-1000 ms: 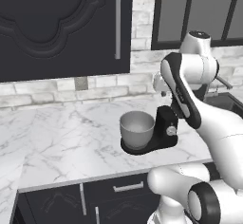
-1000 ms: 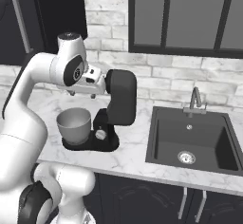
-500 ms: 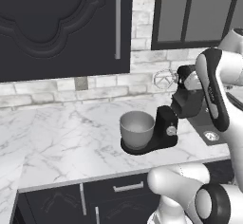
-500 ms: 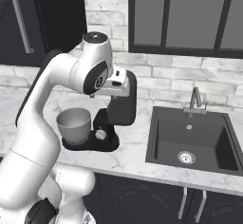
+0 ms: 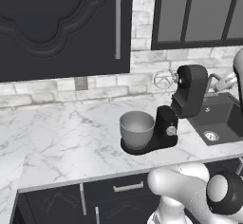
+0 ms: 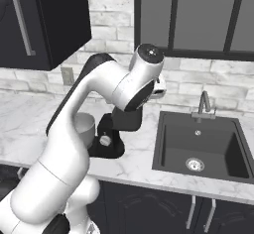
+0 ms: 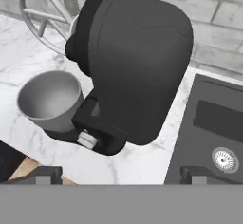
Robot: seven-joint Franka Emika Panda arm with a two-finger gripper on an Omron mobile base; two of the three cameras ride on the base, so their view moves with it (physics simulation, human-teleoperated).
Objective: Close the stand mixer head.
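The stand mixer head (image 7: 137, 66) is tilted up and back on its hinge, directly ahead of the jaws (image 7: 121, 173) and above the gap between them; in the hand view its rounded rear face lies in front of the jaws with clear air between. The two finger tips (image 7: 40, 174) stand wide apart at the bottom corners of that view, so the jaws are spread and hold nothing. The wire whisk (image 7: 40, 16) juts from the head's far end, beyond and to the left of the jaws, well above the grey bowl (image 7: 50, 99). The bowl sits on the mixer's base plate, ahead-left of the jaws and lower; the base column with its silver knob (image 7: 87, 140) stands just beside the bowl, under the head. From the left base view the mixer head (image 5: 190, 95) leans toward the sink side, with the whisk (image 5: 164, 79) close to the brick wall (image 5: 142, 59). The marble table (image 5: 61, 137) lies open to the left of the bowl (image 5: 136, 129). The sink (image 6: 198, 146) lies to the right of the jaws, its near edge close to the mixer base. Against half a second earlier, the arm has swung away rightward: then the hand was against the head in the left base view, now the head stands unobstructed there, and in the right base view the arm's elbow (image 6: 141, 79) has moved across the mixer toward the sink.
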